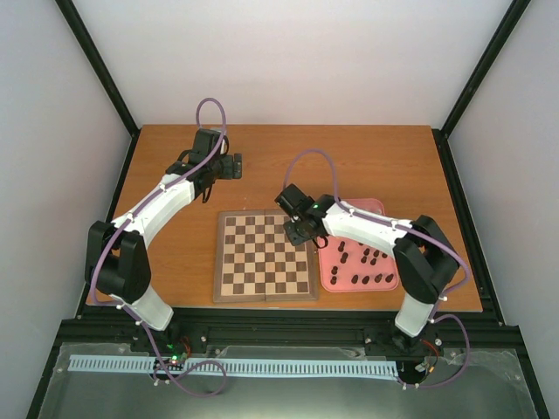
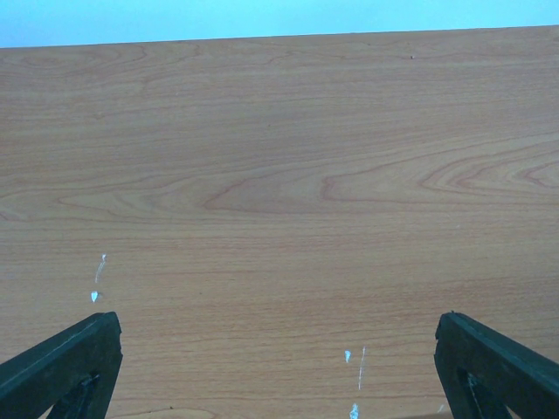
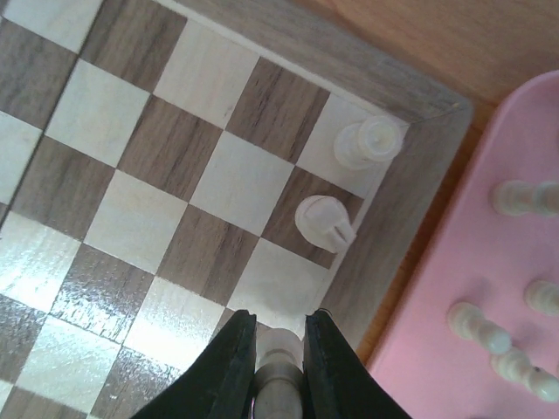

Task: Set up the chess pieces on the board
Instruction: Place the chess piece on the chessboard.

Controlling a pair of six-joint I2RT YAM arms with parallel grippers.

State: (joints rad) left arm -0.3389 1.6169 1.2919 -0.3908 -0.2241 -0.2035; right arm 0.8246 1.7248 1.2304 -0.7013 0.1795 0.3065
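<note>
1. Table [image 1: 367, 157]: a wooden top under the board.
2. Board [image 1: 253, 262]: it lies flat and is checked light and dark. Most of its squares are bare.
3. Tray [image 1: 327, 272]: pink, just beside the board's right edge. A strip of table shows between them in the right wrist view.
4. Left gripper [image 2: 275, 358]: it hangs over bare table beyond the board's far left corner. Its jaws are spread wide and hold nothing.
5. Right gripper [image 3: 279, 325]: it is above the board's right-hand column, near the far right corner. Its jaws are narrow and clamp a cream piece [image 3: 279, 347] over the third square from that corner. Whether the piece touches the square cannot be told.
6. Dark pieces [image 1: 362, 258]: scattered in the tray, right of the board.
7. Cream pawns [image 3: 479, 325]: also in the tray.
8. Corner piece [image 3: 369, 142]: cream, on the board's far right corner square.
9. Second piece [image 3: 325, 223]: cream, on the next square along the right edge.
</note>
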